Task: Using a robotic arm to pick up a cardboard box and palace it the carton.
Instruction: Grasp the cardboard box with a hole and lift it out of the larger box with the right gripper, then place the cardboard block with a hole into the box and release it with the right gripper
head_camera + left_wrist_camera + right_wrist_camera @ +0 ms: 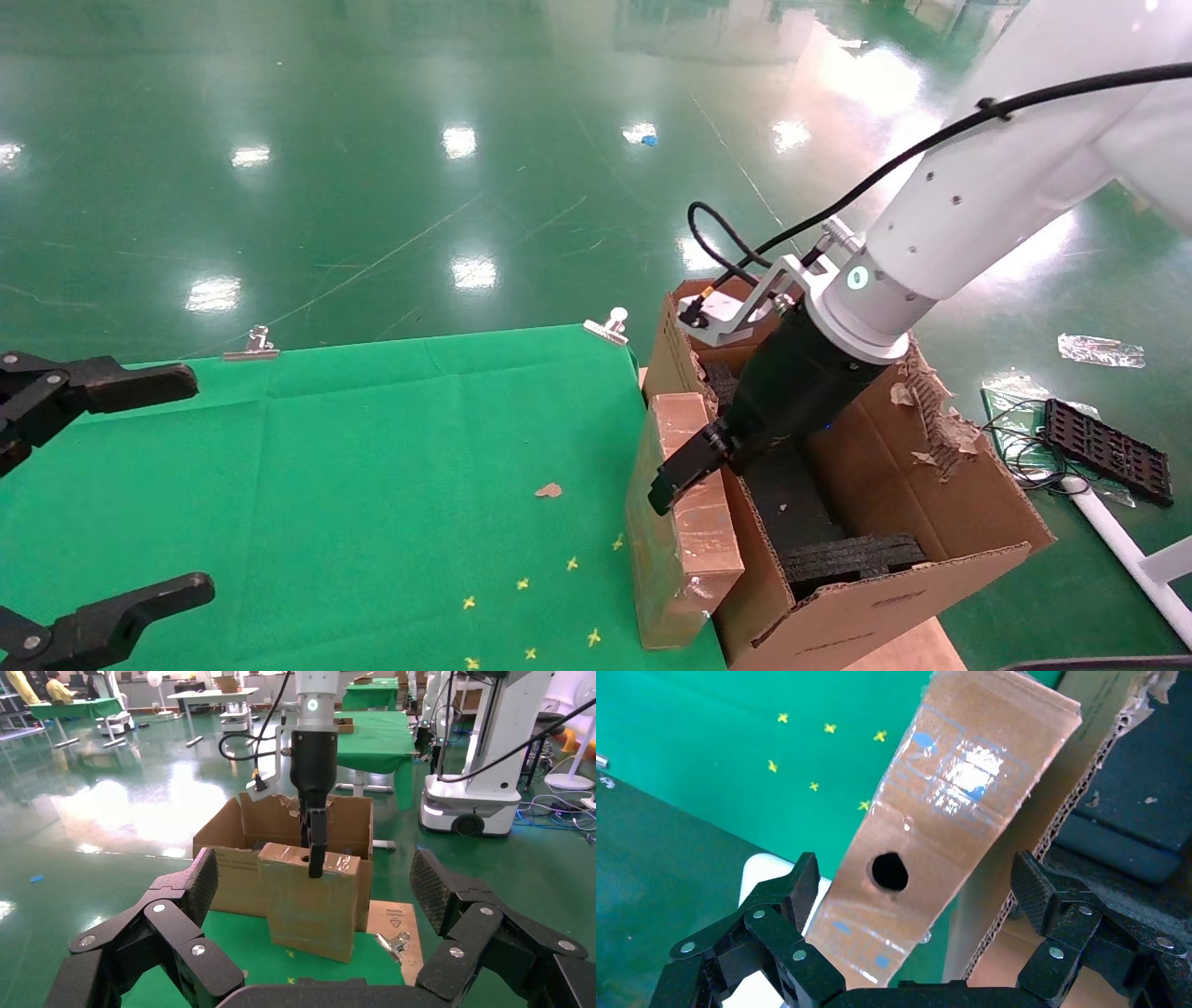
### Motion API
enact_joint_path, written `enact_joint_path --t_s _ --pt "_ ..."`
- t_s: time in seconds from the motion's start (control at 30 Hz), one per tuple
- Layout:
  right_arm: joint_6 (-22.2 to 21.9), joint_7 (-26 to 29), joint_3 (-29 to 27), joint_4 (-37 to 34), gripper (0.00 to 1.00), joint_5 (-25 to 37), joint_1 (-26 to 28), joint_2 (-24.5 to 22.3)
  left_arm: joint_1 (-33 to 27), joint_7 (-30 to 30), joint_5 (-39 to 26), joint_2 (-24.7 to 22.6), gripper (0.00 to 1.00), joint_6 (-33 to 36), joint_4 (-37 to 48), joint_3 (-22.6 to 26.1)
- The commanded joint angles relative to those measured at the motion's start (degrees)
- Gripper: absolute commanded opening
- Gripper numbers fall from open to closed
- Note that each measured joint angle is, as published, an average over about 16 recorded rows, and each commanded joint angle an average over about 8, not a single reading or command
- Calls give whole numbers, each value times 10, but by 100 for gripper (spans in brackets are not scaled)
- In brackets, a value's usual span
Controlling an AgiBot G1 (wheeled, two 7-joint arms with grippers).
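Note:
The slim taped cardboard box (pixel 684 522) stands upright on the green table, leaning against the outer wall of the carton (pixel 931 494). The white robotic arm (pixel 968 205) reaches down over it. My right gripper (pixel 694 466) is open and straddles the box's top edge, one finger outside the box, the other over the carton wall. The right wrist view shows the box's narrow edge (pixel 961 776) with its round hole (pixel 889 871) between the spread fingers of the right gripper (pixel 917 874). Black foam (pixel 852 557) lines the carton. My left gripper (pixel 200 485) is open and parked at the far left.
Two binder clips (pixel 610 324) (pixel 251 347) hold the cloth at the table's far edge. A cardboard scrap (pixel 548 489) and yellow marks (pixel 521 584) lie on the cloth. The carton's right flap (pixel 931 419) is torn. A black tray (pixel 1108 449) lies on the floor.

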State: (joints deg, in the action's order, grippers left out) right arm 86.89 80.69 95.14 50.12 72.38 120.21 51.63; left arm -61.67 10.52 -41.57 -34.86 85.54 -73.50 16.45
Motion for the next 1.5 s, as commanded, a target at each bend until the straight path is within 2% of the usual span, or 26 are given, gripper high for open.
enact_joint_path --t_s 0.03,0.13,0.2,0.27,0.43,0.5,0.6,0.7,0.97,1.17,1.5 --pt "-2 -3 2 -12 50 0 -7 7 0 0 0 0 100 0 0 0" --pt "-1 -7 4 -18 14 2 -11 14 0 0 0 0 97 0 0 0" --pt "0 -9 6 -19 2 4 -12 18 0 0 0 0 87 0 0 0" --pt "2 -10 7 -20 0 6 -12 20 0 0 0 0 72 0 0 0" --pt "6 -9 11 -15 0 10 -12 22 0 0 0 0 25 0 0 1" --pt "8 -8 14 -11 0 12 -12 23 0 0 0 0 13 0 0 1" --pt "10 -5 17 -4 0 16 -13 23 0 0 0 0 4 0 0 1" --pt "12 -2 20 5 0 17 -13 22 0 0 1 0 0 0 0 1" --pt "8 -2 24 30 0 26 -6 20 0 -1 1 0 0 0 0 1" --pt "-3 -11 17 59 0 36 18 12 0 -1 1 1 0 -1 0 1" --pt "-64 -85 -42 105 0 36 105 -66 0 -1 1 1 0 -1 0 2"
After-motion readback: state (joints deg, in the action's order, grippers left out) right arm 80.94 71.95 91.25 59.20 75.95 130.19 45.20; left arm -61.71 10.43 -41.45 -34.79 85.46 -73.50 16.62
